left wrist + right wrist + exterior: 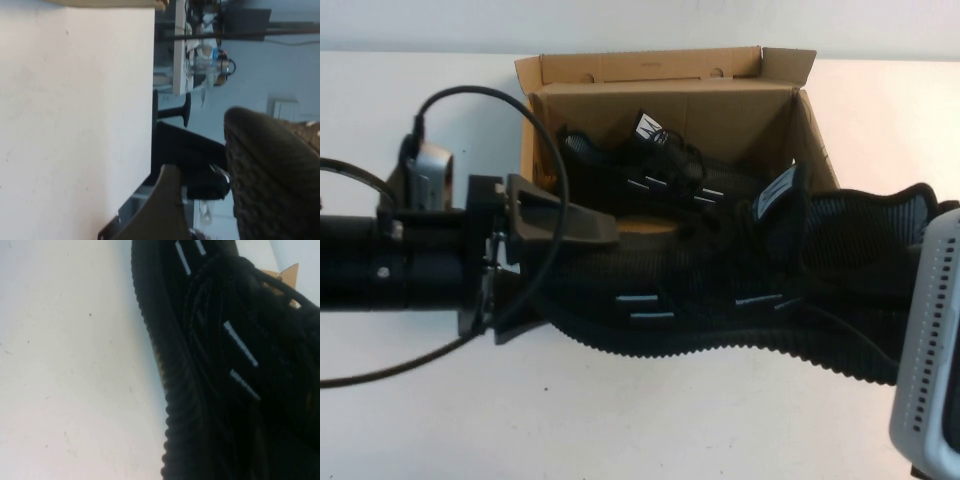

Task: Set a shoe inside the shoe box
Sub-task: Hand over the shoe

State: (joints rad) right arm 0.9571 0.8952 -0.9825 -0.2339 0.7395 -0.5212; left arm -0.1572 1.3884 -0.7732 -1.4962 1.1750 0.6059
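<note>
Two shoes: one (720, 310) held just in front of the shoe box (570, 105), its mate (640, 170) inside.
Left pincer (570, 250): at the toe, open.
Right pincer: at the heel end, grip cannot tell.
Handling: probably light, soft mesh; firmer hold at sole (175, 405).
Tabletop (440, 420): beneath.

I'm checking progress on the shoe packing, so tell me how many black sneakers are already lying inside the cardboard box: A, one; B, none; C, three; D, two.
A: one black sneaker lies inside the shoe box, while the shoe is held above the box's near edge, the left gripper at its toe and the right gripper at its heel end.
</note>
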